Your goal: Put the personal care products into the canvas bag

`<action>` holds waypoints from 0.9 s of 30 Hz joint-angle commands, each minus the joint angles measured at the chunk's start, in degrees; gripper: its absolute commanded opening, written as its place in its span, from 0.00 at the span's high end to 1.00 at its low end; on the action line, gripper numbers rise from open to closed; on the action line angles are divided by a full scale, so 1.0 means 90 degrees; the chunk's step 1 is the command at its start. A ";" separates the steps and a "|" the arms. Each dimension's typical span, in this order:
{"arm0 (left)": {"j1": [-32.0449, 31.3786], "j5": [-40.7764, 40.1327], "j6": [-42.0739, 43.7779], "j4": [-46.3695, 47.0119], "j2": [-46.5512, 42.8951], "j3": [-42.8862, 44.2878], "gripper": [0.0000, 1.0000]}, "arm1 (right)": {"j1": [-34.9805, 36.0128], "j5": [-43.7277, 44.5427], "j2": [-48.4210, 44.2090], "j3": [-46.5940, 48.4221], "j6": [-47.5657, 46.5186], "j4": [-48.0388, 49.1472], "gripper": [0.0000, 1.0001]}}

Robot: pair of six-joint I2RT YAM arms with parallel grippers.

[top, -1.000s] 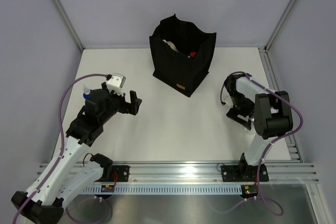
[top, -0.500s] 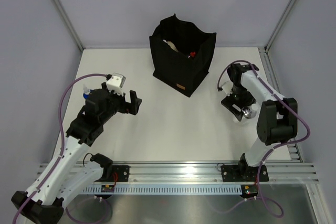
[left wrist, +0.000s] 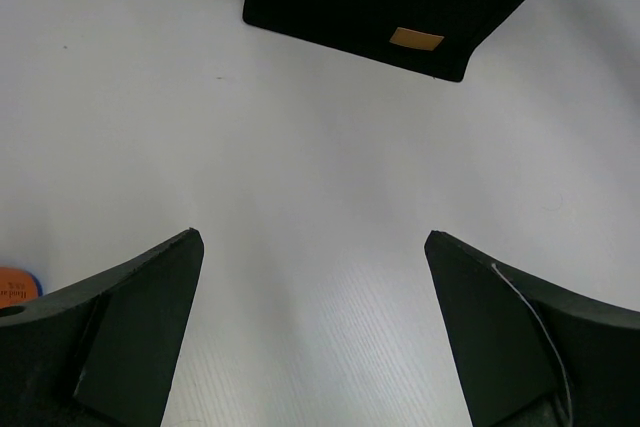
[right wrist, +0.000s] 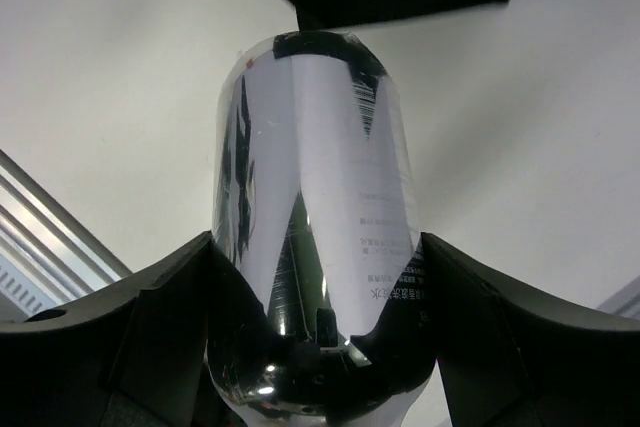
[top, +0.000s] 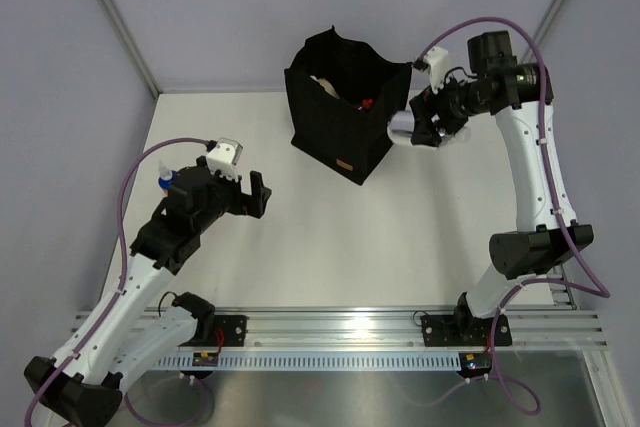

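Right jaws clamp silver-white bottle (right wrist: 312, 207) beside canvas bag (top: 335, 132).

White desk (top: 330, 247) carrying the upright black canvas bag (top: 335, 137) near its far edge, tan label (top: 346, 166) facing forward. An orange bottle with blue cap (left wrist: 14, 285) lies at left, partly hidden.

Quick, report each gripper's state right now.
Left gripper: open, holding nothing.
Right gripper: closed on the silver-white bottle, up beside the canvas bag.
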 commanded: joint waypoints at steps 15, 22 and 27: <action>-0.0007 -0.0152 -0.0032 0.0670 -0.0019 -0.0252 0.01 | 0.0658 -0.1276 0.3229 0.4199 0.2844 0.3683 1.00; -0.0007 -0.0289 0.0046 0.0631 0.0030 -0.0282 0.01 | 0.0921 -0.0311 0.3768 0.4337 0.2983 0.5042 1.00; -0.0007 -0.0279 0.0036 0.0651 0.0040 -0.0301 0.01 | 0.1107 0.0033 0.3807 0.4326 0.2933 0.5491 1.00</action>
